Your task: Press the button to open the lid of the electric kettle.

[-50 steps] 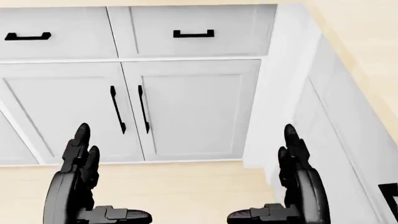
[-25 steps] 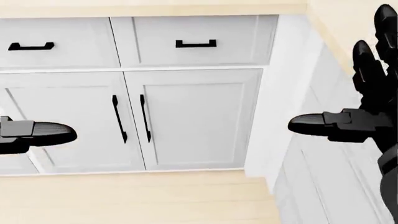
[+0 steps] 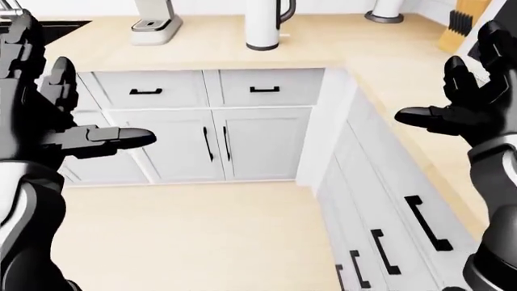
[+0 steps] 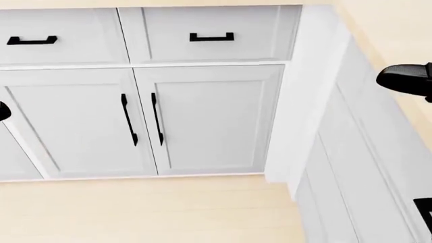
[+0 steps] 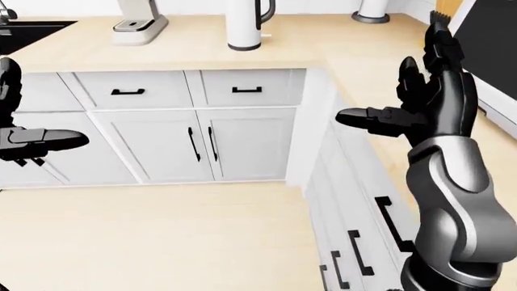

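The white electric kettle point(image 3: 264, 24) with a black handle stands on the light wooden counter point(image 3: 202, 51) at the top of the left-eye view; its lid is cut off by the frame's top edge. My left hand point(image 3: 48, 115) is raised at the left, fingers spread, empty. My right hand point(image 5: 416, 103) is raised at the right over the side counter, fingers spread, empty. Both hands are far below and to the sides of the kettle. The head view looks down at cabinet doors and shows only a thumb tip of the right hand point(image 4: 405, 80) and a small tip of the left.
A grey appliance point(image 3: 153, 24) stands left of the kettle. A round white base point(image 3: 386, 11) and a wooden knife block point(image 3: 460, 24) sit at the top right. White cabinets point(image 3: 259, 139) with black handles form a corner; wooden floor point(image 3: 194, 236) lies below.
Both hands rose from low in the head view and spread outward, almost leaving it. The camera shifted slightly up and back down.
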Controlling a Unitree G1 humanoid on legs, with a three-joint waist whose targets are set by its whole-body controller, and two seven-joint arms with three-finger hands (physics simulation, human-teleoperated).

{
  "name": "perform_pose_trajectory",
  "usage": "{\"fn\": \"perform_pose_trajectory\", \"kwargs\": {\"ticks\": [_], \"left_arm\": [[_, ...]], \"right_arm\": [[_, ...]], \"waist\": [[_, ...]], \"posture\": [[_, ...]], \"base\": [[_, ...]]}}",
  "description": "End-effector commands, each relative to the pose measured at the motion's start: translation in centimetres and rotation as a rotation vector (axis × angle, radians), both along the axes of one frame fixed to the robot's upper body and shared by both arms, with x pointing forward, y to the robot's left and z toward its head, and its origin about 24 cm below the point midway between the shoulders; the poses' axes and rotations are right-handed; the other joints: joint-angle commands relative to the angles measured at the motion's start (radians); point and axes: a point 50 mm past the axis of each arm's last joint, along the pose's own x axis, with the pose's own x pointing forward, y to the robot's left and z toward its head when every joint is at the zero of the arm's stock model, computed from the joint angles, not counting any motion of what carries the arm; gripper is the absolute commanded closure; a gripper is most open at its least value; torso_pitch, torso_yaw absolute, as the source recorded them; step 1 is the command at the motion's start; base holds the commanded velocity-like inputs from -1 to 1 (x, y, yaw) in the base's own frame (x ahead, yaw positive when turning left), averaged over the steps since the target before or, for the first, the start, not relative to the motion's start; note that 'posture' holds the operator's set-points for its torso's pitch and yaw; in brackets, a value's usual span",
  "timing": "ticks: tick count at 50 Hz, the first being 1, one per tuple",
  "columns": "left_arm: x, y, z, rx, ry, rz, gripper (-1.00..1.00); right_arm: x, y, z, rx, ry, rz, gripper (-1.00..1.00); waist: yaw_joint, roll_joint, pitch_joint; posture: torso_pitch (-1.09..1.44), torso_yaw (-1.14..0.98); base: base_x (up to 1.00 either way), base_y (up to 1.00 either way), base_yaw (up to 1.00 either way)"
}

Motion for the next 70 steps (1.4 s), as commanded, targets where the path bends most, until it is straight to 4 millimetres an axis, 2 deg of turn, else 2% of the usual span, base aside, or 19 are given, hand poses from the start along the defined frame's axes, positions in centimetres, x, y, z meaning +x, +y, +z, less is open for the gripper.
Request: {"fn": "perform_pose_trajectory", "kwargs": {"ticks": [1,12,13,15,23,30,35,38,40,42,44,52,55,56,58,65,67,69,70], "left_arm": [[-0.56,0.15,1.31,0.033,-0.079,0.012,-1.0],[-0.72,0.58,1.6,0.03,-0.085,0.027,-1.0],[-0.71,0.58,1.59,0.035,-0.085,0.029,-1.0],[-0.71,0.55,1.59,0.036,-0.085,0.029,-1.0],[-0.73,0.63,1.49,0.038,-0.083,0.032,-1.0],[-0.74,0.56,1.61,0.027,-0.085,0.027,-1.0],[-0.75,0.55,1.63,0.026,-0.086,0.027,-1.0],[-0.79,0.52,1.75,0.027,-0.088,0.026,-1.0],[-0.83,0.48,1.8,0.024,-0.09,0.024,-1.0],[-0.84,0.48,1.88,0.023,-0.091,0.024,-1.0],[-0.84,0.47,1.93,0.021,-0.093,0.024,-1.0],[-0.85,0.46,2.05,0.021,-0.093,0.025,-1.0],[-0.85,0.44,2.07,0.021,-0.094,0.024,-1.0],[-0.86,0.42,2.09,0.021,-0.094,0.023,-1.0],[-0.86,0.4,2.08,0.022,-0.093,0.023,-1.0],[-0.91,0.36,2.07,0.024,-0.093,0.022,-1.0],[-0.92,0.34,2.11,0.025,-0.094,0.022,-1.0],[-0.92,0.35,2.12,0.025,-0.095,0.022,-1.0],[-0.91,0.35,2.11,0.025,-0.094,0.022,-1.0]], "right_arm": [[-0.49,-0.05,1.34,-0.02,-0.079,-0.006,-1.0],[-0.65,0.05,1.83,-0.033,-0.088,-0.005,-1.0],[-0.64,0.07,1.77,-0.033,-0.086,-0.005,-1.0],[-0.62,0.13,1.67,-0.035,-0.085,-0.003,-1.0],[-0.6,0.31,1.51,-0.037,-0.083,0.005,-1.0],[-0.66,0.4,1.66,-0.038,-0.086,0.01,-1.0],[-0.66,0.45,1.67,-0.038,-0.086,0.011,-1.0],[-0.65,0.46,1.71,-0.039,-0.086,0.011,-1.0],[-0.64,0.47,1.76,-0.039,-0.087,0.012,-1.0],[-0.64,0.53,1.82,-0.04,-0.088,0.013,-1.0],[-0.66,0.56,1.88,-0.04,-0.089,0.014,-1.0],[-0.66,0.57,2.05,-0.043,-0.089,0.017,-1.0],[-0.68,0.55,2.07,-0.044,-0.09,0.017,-1.0],[-0.72,0.54,2.11,-0.043,-0.091,0.017,-1.0],[-0.75,0.55,2.16,-0.042,-0.092,0.017,-1.0],[-0.76,0.57,2.08,-0.041,-0.091,0.018,-1.0],[-0.76,0.54,2.09,-0.041,-0.092,0.017,-1.0],[-0.74,0.51,2.07,-0.041,-0.092,0.017,-1.0],[-0.72,0.5,2.04,-0.04,-0.091,0.016,-1.0]], "waist": [[0.0,0.001,-0.019],[0.001,0.003,-0.019],[-0.001,0.007,-0.044],[-0.002,0.01,-0.02],[-0.005,0.007,-0.018],[-0.005,0.046,-0.016],[0.003,0.038,-0.024],[0.008,0.006,-0.026],[0.011,-0.034,-0.022],[0.001,-0.025,-0.021],[-0.001,-0.041,-0.017],[-0.008,0.024,-0.009],[-0.015,0.1,-0.034],[-0.005,0.059,-0.026],[-0.006,0.072,-0.018],[-0.001,0.014,-0.015],[0.002,-0.015,-0.015],[0.004,-0.074,-0.033],[-0.006,-0.024,-0.021]], "posture": [[0.0,0.0],[0.0,0.0],[0.0,0.0],[0.0,0.0],[0.0,0.0],[0.0,0.0],[0.0,0.0],[0.0,0.0],[0.0,0.0],[0.0,0.0],[0.0,0.0],[0.0,0.0],[0.0,0.0],[0.0,0.0],[0.0,0.0],[0.0,0.0],[0.0,0.0],[0.0,0.0],[0.0,0.0]], "base": [[0.0,0.0,0.0],[0.0,0.0,0.0],[0.1,0.0,0.0],[0.12,0.0,0.0],[0.12,0.0,0.0],[0.12,0.0,0.0],[0.12,0.0,0.0],[0.12,0.0,0.0],[0.11,0.0,0.0],[0.12,0.0,0.0],[0.12,0.0,0.0],[0.12,0.03,0.0],[0.11,0.11,0.0],[0.12,0.11,0.0],[0.12,0.11,0.0],[0.12,0.1,0.0],[0.12,0.1,0.0],[0.12,0.09,0.0],[0.12,0.01,0.0]]}}
